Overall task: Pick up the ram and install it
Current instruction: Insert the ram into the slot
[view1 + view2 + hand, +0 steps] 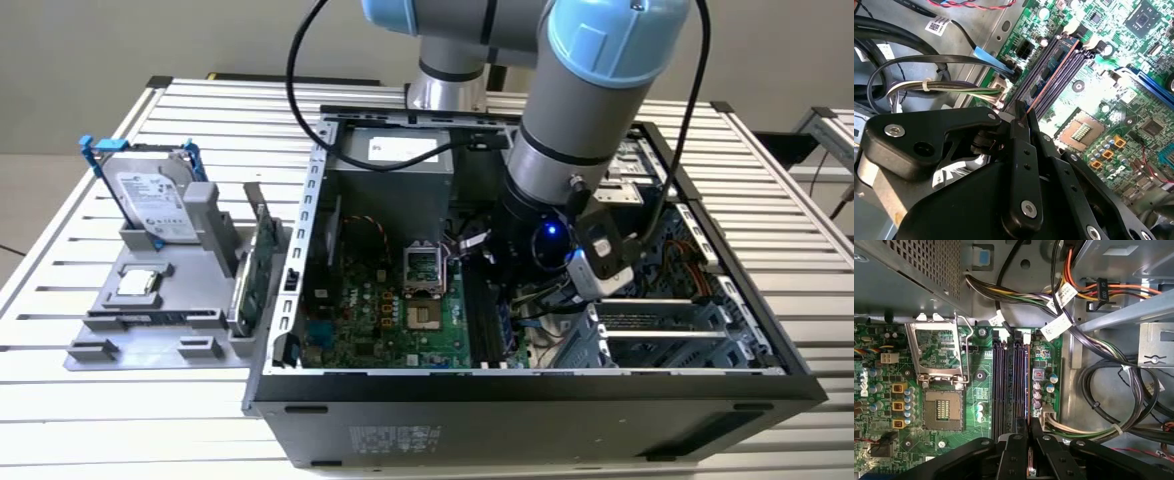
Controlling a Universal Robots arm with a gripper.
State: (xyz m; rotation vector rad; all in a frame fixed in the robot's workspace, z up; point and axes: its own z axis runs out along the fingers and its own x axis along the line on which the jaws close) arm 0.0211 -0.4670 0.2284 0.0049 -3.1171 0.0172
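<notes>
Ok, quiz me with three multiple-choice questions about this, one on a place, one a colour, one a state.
1. Where is the ram? A in the grey holder; B in the gripper, at the slots; C on the table.
2. The drive frame is what colour? A red; B blue; C yellow.
3. The socket is: A open, empty; B under a cooler; C holding a chip.
Answers: B, it's gripped over the slots; B, blue bars flank the drive; A, bare contacts show.
</notes>
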